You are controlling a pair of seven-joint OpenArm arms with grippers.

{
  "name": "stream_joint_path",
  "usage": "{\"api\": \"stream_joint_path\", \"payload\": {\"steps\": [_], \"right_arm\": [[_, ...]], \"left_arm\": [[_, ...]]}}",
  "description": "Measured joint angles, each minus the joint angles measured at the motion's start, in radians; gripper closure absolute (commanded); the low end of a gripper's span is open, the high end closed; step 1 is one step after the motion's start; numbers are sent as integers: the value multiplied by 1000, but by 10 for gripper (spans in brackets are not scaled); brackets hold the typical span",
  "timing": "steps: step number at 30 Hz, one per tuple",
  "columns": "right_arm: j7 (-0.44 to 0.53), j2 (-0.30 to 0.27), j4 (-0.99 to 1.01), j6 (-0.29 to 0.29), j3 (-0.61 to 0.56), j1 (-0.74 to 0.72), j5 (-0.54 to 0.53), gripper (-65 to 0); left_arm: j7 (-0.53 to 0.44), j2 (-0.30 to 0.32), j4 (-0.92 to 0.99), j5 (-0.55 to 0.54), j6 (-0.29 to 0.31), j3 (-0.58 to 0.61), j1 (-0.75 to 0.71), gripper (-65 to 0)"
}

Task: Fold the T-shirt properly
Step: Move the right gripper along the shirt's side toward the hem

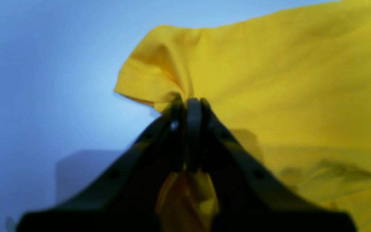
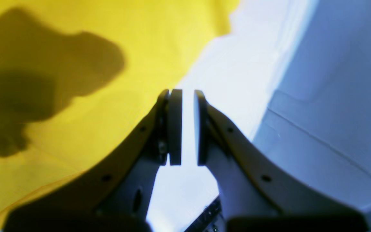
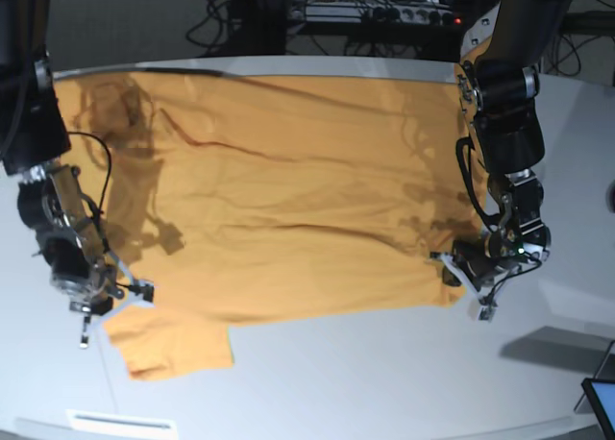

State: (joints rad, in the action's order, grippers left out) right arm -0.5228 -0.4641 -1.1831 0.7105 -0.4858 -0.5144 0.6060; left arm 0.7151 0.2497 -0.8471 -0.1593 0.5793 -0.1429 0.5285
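Spread wide across the pale surface [image 3: 384,382]: the orange-yellow T-shirt [image 3: 288,200], filling the middle of the base view from 9 to 3 o'clock, one short sleeve poking out at about 7 o'clock. Wrinkled in the middle, mostly flat elsewhere.

Left tool [image 1: 190,106], at 3 to 4 o'clock in the base view: clenched on the T-shirt, a bunch of yellow cloth pinched between the pads and pulled up into a peak above them, more cloth showing below the fingers.

Right tool [image 2: 187,127], at 8 o'clock in the base view: pads slightly parted, a narrow gap of bare surface visible between them, nothing gripped. Just beside the shirt's edge near the sleeve, cloth lying to its 9 o'clock side in the wrist view. Dark shadow of the arm cast on the cloth there.
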Motion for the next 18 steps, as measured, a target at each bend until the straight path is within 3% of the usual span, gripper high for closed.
{"api": "stream_joint_path", "payload": {"steps": [6, 10, 14, 16, 18], "right_arm": [[126, 44, 293, -3, -11, -122, -2, -68], [215, 69, 511, -74, -7, -211, 9, -68], [269, 74, 583, -137, -7, -210, 6, -71], [288, 82, 610, -186, -8, -208, 6, -110], [321, 82, 619, -230, -8, -209, 6, -215]], "left_arm": [[-3, 14, 0, -6, 0, 0, -6, 0], [-4, 21, 1, -5, 3, 1, -5, 0], [-3, 21, 0, -3, 0, -2, -7, 0], [-3, 24, 0, -4, 1, 0, -8, 0], [-3, 28, 0, -4, 1, 0, -8, 0]]}}
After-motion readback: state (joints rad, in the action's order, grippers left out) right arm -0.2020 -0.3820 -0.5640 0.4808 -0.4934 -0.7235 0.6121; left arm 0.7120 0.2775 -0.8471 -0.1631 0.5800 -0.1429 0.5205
